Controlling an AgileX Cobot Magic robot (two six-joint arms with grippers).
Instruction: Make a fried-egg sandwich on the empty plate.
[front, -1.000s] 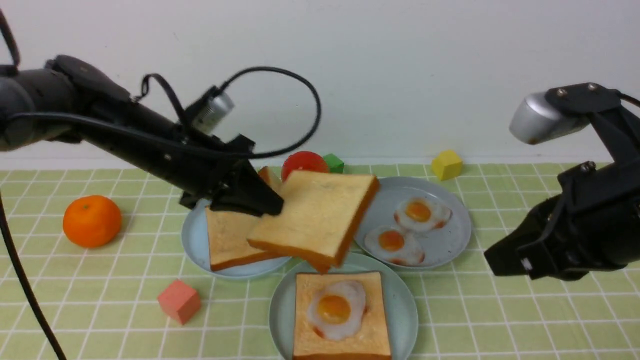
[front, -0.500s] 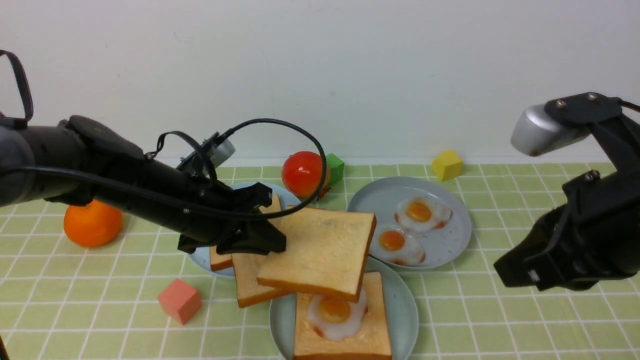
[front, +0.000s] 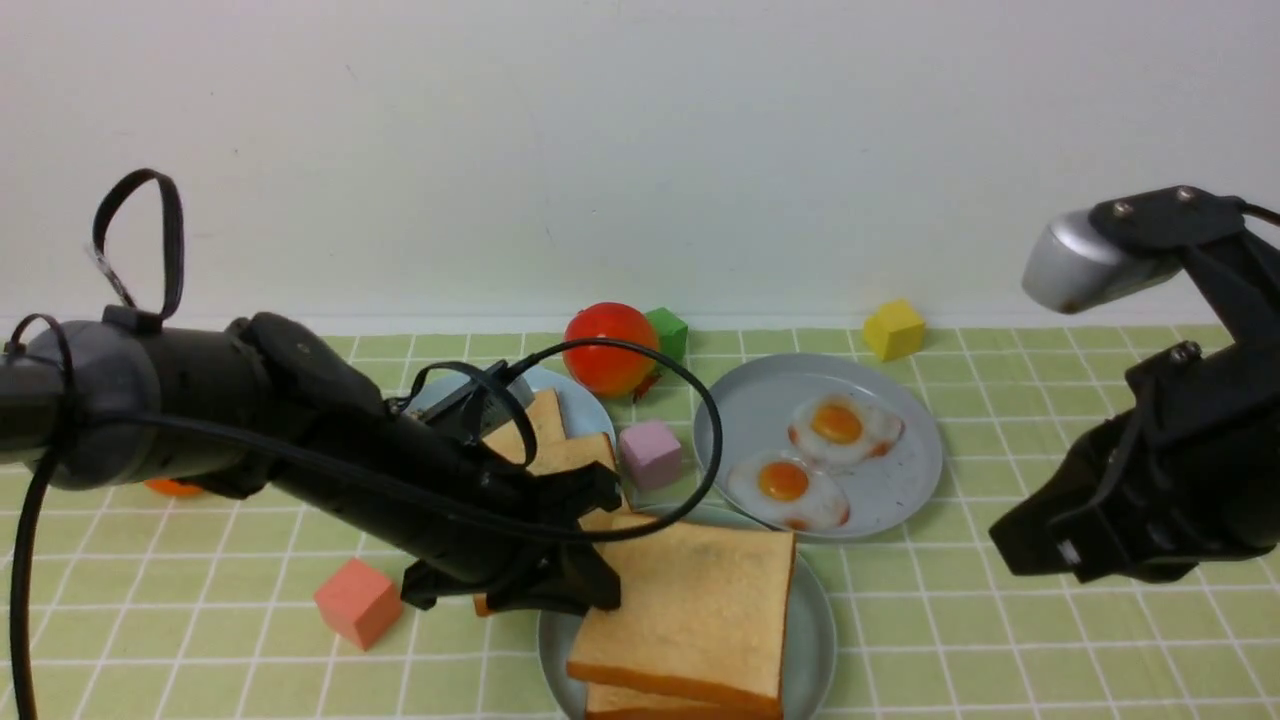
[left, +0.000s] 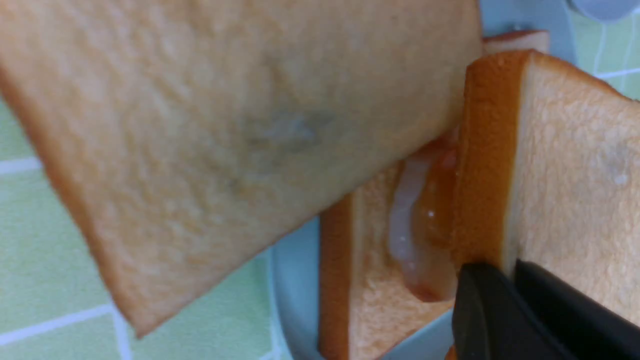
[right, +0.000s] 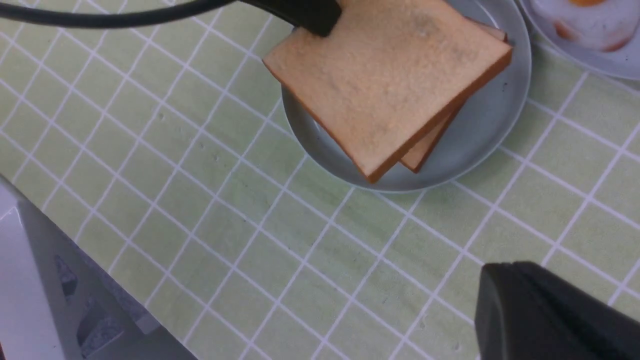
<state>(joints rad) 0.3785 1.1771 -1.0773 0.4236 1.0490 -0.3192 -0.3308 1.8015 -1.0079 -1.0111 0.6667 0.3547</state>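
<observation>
Front view: the mint-green plate (front: 815, 612) is noted at the near edge of the worktop (front: 950, 660). On it a lower toast slice (front: 640, 704) is covered by a top toast slice (front: 700, 600), which is laid skewed. The left end effector (front: 600, 590) is clamped on that slice's corner over the plate's left rim. No filling can be seen from here. The right end effector (front: 1005, 545) is held closed and empty, well off the plate's right side. Two spare eggs are seen on a grey-blue plate (front: 900, 500) just behind the mint-green one.

Left wrist view: black fingers (left: 482, 305) are pressed on the crust of the top slice (left: 565, 175). The fried egg (left: 412, 225) is glimpsed beneath it, on the lower slice (left: 360, 280). A further toast slice (left: 225, 125) fills the near field, blurred. Whether it lies loose or is caught on the arm cannot be told.

Right wrist view: both slices are confirmed over the plate, the top one (right: 385, 80) rotated against the lower (right: 425, 150), with a corner past the rim.

Judgement: capping the sandwich is the step in hand. A release is called for next, then a clean withdrawal off the plate's left side so that the top slice is not dragged.
</observation>
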